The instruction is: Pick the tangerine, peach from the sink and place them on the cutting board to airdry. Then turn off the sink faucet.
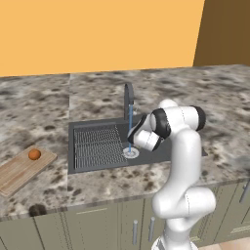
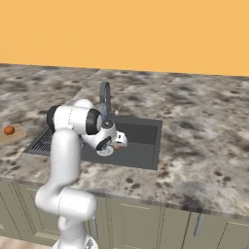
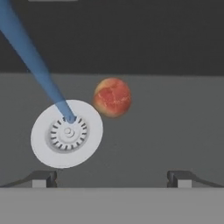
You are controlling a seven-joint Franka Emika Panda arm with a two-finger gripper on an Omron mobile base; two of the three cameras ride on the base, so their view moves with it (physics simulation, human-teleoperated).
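- Your two-finger gripper (image 3: 112, 178) hangs low in the dark grey sink (image 3: 175, 131), dark fingertips (image 3: 43, 179) spread wide, holding nothing
- Just ahead, the reddish-pink peach (image 3: 112, 97) lies beside the round silver drain (image 3: 66, 133), where blue water (image 3: 30, 65) lands
- Farther off, the small orange tangerine (image 1: 34, 154) sits on the light-brown wooden cutting board (image 1: 17, 171)
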